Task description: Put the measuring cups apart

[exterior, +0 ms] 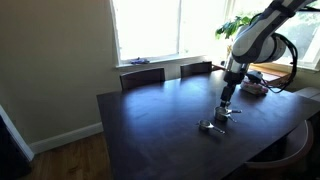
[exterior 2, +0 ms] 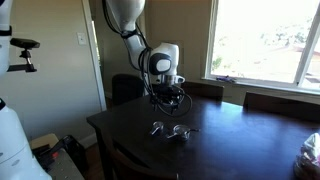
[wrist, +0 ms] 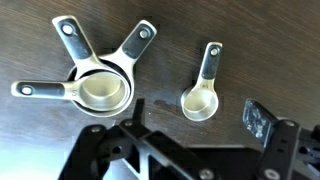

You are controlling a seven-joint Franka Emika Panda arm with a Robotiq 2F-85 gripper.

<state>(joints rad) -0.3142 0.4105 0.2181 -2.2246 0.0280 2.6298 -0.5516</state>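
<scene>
In the wrist view, the measuring cups point(wrist: 105, 92) lie on the dark wooden table point(wrist: 280, 40) in two groups. In the left half of the frame sits a nested stack point(wrist: 100, 90) of shiny cups, one inside another, with three flat handles fanning out: one straight left, one toward the upper left and one toward the upper right. To its right, just clear of the stack and not touching it, lies a single cup point(wrist: 198, 103) with its bowl facing up and its handle pointing to the top of the frame. Along the bottom edge, the gripper point(wrist: 185, 150) comes in with its jaws spread wide, one dark finger low at the left and one finger point(wrist: 262, 122) at the lower right beside the single cup; nothing sits between them and they touch neither group. In an exterior view the cups show as small bright specks point(exterior: 213, 123) right of centre on the table point(exterior: 150, 120), with the gripper point(exterior: 228, 100) hanging just above them on the bent arm and two chair backs point(exterior: 142, 77) at the far edge below the window point(exterior: 150, 25). In an exterior view the same specks point(exterior 2: 168, 130) lie at mid-frame beneath the gripper point(exterior 2: 170, 100); the larger speck on the right is the stack.
</scene>
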